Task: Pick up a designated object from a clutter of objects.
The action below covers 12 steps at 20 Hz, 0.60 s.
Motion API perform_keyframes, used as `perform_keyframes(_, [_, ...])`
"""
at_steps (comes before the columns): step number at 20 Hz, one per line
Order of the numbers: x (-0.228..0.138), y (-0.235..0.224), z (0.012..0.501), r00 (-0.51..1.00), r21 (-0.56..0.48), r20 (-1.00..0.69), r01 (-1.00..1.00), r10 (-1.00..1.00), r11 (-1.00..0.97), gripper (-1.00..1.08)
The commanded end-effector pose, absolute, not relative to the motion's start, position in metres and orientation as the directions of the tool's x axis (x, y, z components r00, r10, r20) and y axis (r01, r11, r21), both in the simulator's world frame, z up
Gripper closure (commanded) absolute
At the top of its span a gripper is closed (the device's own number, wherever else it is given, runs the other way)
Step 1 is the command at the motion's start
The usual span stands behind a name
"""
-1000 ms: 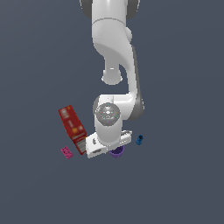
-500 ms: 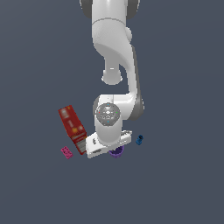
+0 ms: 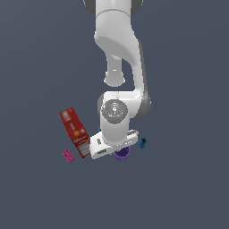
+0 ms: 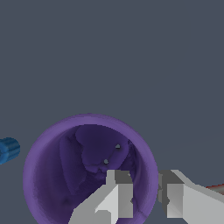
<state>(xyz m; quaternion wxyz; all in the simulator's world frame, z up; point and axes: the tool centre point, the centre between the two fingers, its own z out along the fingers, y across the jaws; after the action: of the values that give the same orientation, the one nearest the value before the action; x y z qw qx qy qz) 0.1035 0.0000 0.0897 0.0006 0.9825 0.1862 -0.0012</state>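
The gripper (image 4: 145, 199) is straddling the purple cup's (image 4: 87, 170) rim, 1 finger inside and 1 outside, pinching the wall. The cup is sitting under the arm, near the red box (image 3: 74, 132). Grasping looks done; lifting is remaining.

Flat slate-grey ground filling both views

A plain, dark blue-grey surface (image 3: 188, 192) is stretching to every edge of the exterior view, showing no walls, furniture or windows. Even, soft light is falling across it, and the wrist view is showing the same uniform grey.
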Motion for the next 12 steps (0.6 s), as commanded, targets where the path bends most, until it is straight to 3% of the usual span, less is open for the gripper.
perform_keyframes(1, [0.103, 0.008, 0.105, 0.930, 0.002, 0.000, 0.367, 0.367, -0.930, 1.08])
perform_keyframes(12, [0.091, 0.065, 0.213, 0.930, 0.003, 0.000, 0.367, 0.367, -0.930, 1.08])
